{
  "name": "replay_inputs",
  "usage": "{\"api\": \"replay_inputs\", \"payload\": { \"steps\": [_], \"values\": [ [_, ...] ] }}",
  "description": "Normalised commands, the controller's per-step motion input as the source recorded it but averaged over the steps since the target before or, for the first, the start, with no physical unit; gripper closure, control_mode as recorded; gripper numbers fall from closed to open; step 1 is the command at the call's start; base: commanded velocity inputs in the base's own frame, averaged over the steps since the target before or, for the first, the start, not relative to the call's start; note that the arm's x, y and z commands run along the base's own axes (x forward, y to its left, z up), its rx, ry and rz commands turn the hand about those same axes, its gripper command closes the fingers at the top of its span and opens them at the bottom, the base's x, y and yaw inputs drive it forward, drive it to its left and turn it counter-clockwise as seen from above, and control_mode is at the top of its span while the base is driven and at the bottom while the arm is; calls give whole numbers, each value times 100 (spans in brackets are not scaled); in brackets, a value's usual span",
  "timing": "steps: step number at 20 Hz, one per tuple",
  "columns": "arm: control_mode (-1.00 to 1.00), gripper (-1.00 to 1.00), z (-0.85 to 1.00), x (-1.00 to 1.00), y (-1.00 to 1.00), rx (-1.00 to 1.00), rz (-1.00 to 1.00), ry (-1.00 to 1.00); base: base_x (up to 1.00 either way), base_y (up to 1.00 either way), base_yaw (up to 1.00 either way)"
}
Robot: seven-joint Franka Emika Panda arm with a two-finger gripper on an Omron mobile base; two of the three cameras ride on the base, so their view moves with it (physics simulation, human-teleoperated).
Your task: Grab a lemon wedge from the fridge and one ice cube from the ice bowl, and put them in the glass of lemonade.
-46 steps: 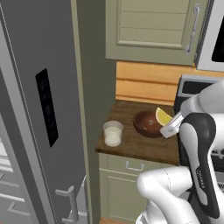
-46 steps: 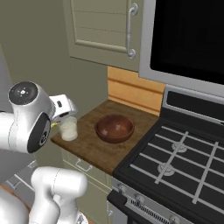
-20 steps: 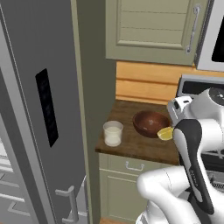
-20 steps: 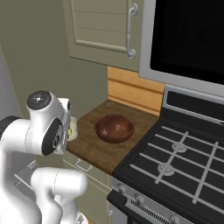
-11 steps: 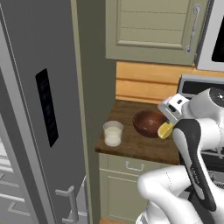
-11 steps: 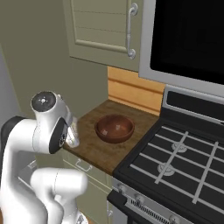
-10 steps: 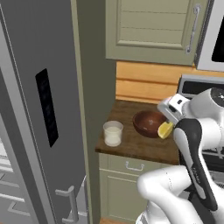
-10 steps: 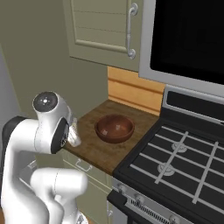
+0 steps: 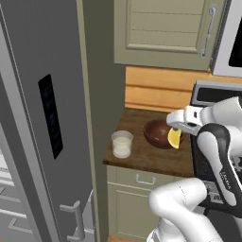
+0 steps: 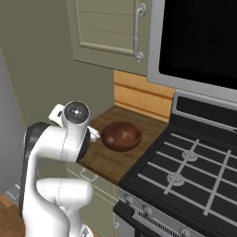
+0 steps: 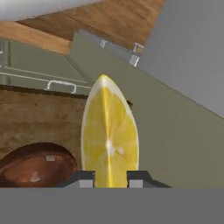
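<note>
The white arm rises from the base at 5 o'clock in the left base view, bends sharply at its elbow and reaches toward 9 o'clock, its pincer (image 9: 176, 134) closed on the lemon wedge (image 9: 174, 138), with both dark fingertips (image 11: 85, 178) pressing its sides.

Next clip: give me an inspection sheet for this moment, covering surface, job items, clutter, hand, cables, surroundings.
Surface: wooden counter between fridge and stove.
Job items: lemon wedge held in the air beside the brown bowl; glass of lemonade upright near the counter's left end, apart from the bowl; fridge at left.
Clutter: nothing seen.
Hand: hand shut on the lemon wedge, to the right of the glass.
Cables: nothing seen.
Surroundings: upper cabinet, stove, drawer under the counter.
</note>
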Motion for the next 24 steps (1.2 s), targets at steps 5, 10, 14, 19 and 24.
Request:
{"api": "replay_inputs", "payload": {
  "steps": [5,10,14,19,24],
  "values": [
    [-100,100,-14,27,19,-26,52,-33,0,0,0],
    [-100,100,-30,35,5,-16,25,-23,0,0,0],
    [-100,100,-24,20,0,-4,0,-15,0,0,0],
    [-100,100,-3,30,17,0,8,-8,0,0,0],
    [-100,100,0,49,35,0,18,0,0,0,0]
  ]
}}
